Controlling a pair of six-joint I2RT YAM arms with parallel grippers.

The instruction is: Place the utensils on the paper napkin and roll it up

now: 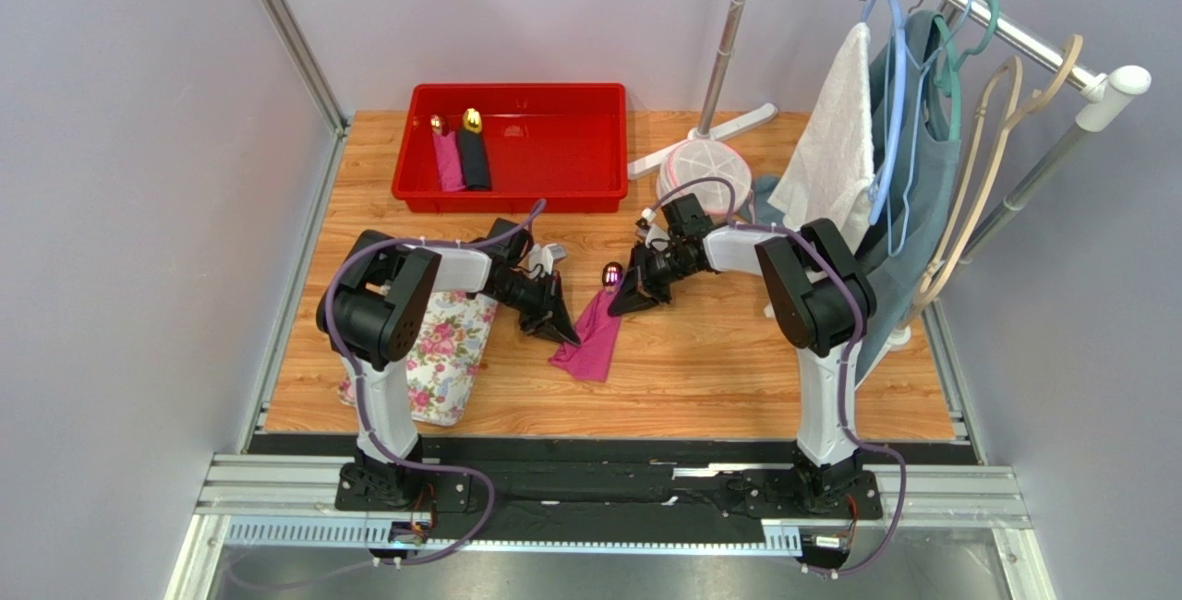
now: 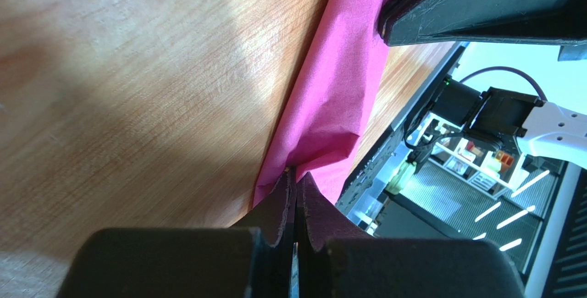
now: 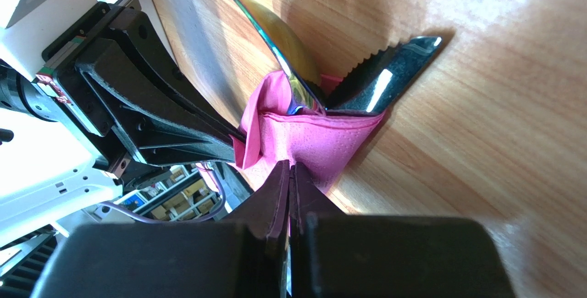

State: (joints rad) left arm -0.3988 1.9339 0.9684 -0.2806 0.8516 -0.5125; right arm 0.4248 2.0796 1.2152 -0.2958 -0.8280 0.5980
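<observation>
From overhead the light is bright and even and the picture is sharp, with only faint shadows under the arms on the table (image 1: pixel 722 351). Both wrist views show washed-out glare patches on the wood beside soft dark shadows. The utensils (image 3: pixel 382 81) flash hard highlights. The paper napkin (image 2: pixel 331 92) glows saturated. The black foreground is soft, probably too close to focus.

The paper napkin (image 1: pixel 590 337) is lying mid-table (image 1: pixel 777 372), folded lengthwise around the utensils (image 1: pixel 612 273), whose heads are sticking out past its far end. The left gripper (image 1: pixel 562 330) is pinching the napkin's left edge; the right gripper (image 1: pixel 620 303) is pinching its right edge near the far end. A bin (image 1: pixel 555 192) is sitting at the far left, with two napkin rolls (image 1: pixel 461 157) lying side by side inside. A larger cloth (image 1: pixel 451 351) is lying at the near left, beside the left arm. A clothes rack (image 1: pixel 999 33) is standing at the right, a towel (image 1: pixel 833 143) hanging on it.
</observation>
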